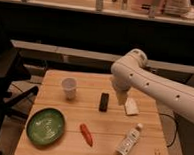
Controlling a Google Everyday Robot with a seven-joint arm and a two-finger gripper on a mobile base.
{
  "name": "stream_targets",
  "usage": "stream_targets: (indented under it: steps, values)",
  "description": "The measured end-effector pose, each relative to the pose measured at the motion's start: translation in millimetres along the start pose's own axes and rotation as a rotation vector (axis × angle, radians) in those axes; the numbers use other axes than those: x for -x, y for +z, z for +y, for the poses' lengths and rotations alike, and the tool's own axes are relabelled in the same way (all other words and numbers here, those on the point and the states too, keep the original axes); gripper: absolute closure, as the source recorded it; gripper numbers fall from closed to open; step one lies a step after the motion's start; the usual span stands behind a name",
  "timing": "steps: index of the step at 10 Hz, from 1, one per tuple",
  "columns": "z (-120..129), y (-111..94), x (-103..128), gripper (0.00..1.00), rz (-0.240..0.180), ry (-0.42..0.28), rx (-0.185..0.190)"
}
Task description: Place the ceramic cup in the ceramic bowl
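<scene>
The ceramic cup (69, 87), small, white and tapered, stands upright on the wooden table (93, 142) at the left of its far half. The ceramic bowl (46, 126), green and shallow, sits at the near left, below the cup. My white arm reaches in from the right. My gripper (121, 98) hangs at the arm's end above the table's middle, to the right of the cup and just right of a small black block (104, 101).
A red chilli-shaped thing (86, 134) lies near the front middle. A white squeeze tube (128, 141) lies at the front right. A flat white piece (131, 108) lies right of the gripper. A dark chair (5, 80) stands left of the table.
</scene>
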Motion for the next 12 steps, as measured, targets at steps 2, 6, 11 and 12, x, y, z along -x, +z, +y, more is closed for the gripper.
stream_targets:
  steps: [2,6,11,12]
  values:
    - [-6,2,2,0.20,-0.001,-0.027,-0.019]
    - [-24,8,22,0.20,-0.015,-0.090,-0.051]
    - [-45,18,41,0.20,-0.034,-0.154,-0.068]
    - [-49,20,47,0.20,-0.041,-0.167,-0.070]
